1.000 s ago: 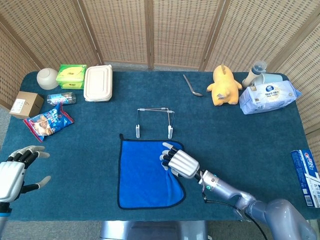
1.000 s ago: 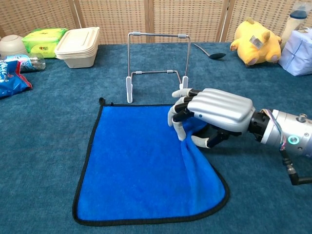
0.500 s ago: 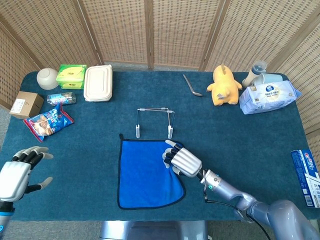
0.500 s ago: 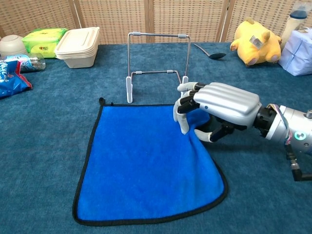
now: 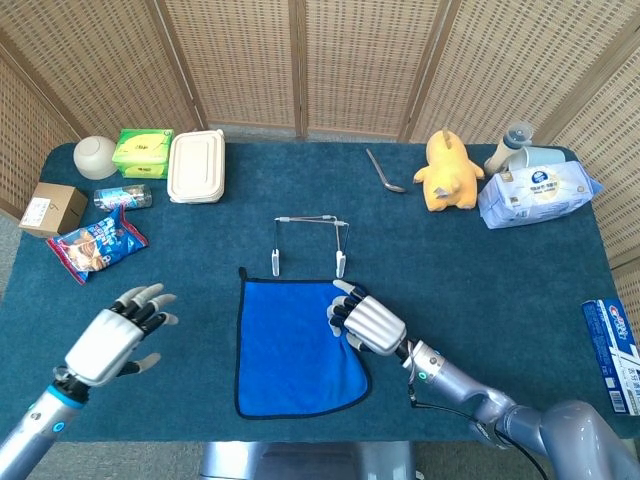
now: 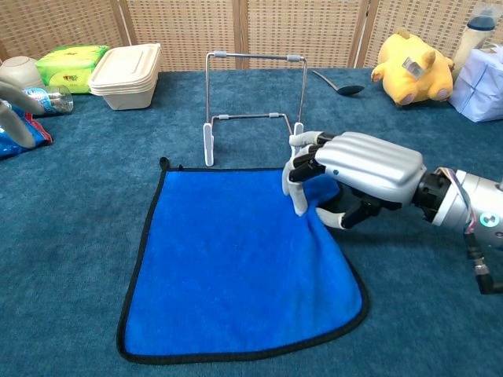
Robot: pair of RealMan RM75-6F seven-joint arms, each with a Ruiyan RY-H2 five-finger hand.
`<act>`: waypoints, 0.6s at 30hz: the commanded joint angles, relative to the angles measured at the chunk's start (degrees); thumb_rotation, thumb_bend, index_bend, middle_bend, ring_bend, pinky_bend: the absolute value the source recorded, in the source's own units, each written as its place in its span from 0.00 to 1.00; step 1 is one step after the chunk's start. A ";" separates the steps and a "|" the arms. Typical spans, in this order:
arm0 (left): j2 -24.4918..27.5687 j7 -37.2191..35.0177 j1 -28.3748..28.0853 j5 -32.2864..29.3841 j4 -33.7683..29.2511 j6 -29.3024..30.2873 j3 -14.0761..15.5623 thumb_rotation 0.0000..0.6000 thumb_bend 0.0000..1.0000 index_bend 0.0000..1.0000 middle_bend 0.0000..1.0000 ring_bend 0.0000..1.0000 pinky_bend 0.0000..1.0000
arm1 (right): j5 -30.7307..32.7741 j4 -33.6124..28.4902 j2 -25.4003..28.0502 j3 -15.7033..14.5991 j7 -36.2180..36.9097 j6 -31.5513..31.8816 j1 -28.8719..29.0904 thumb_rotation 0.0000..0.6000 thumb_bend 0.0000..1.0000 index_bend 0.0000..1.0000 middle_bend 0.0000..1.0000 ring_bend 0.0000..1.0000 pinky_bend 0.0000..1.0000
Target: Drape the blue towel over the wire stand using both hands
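Woven cane screens close off the back of a table (image 5: 200,230) covered in dark teal cloth. Near its front edge the blue towel (image 5: 295,345) lies mostly flat, black-edged. The wire stand (image 5: 308,243) sits upright just past it at 12 o'clock, apart from the cloth.

The right hand (image 5: 366,322) sits on the towel's far right corner, at about 2 o'clock on the cloth; its fingers (image 6: 301,177) are curled down over a bunched fold with the thumb tucked beneath, so it grips the fabric there, and the right edge pulls inward below it. The left hand (image 5: 112,337) hovers over bare tabletop well off to the towel's 9 o'clock, fingers spread and holding nothing.

Around the far rim: a white bowl (image 5: 96,156), a green packet (image 5: 143,152) and a lidded white container (image 5: 196,166) at 10 o'clock, a snack bag (image 5: 97,244) and cardboard box (image 5: 52,208) at 9, a spoon (image 5: 384,171) and yellow plush toy (image 5: 447,170) at 1, and a pack of wipes (image 5: 538,193) at 2.
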 commanded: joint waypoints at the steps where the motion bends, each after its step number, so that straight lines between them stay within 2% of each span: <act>1: -3.56 -2.50 -3.35 3.16 4.94 -1.98 1.07 1.00 0.27 0.34 0.19 0.11 0.16 | 0.13 -0.55 0.27 0.11 -0.44 -0.11 -0.11 1.00 0.45 0.72 0.39 0.30 0.12; 8: -9.29 -4.15 -6.40 6.67 12.79 -1.32 2.52 1.00 0.27 0.33 0.16 0.07 0.13 | 0.27 -1.55 0.66 0.21 -1.12 -0.49 -0.21 1.00 0.45 0.72 0.39 0.31 0.12; 18: -15.48 -5.22 -8.52 5.78 20.18 -1.59 3.43 1.00 0.27 0.32 0.15 0.07 0.12 | 0.49 -1.74 0.54 0.34 -1.21 -1.04 -0.31 1.00 0.45 0.72 0.40 0.31 0.12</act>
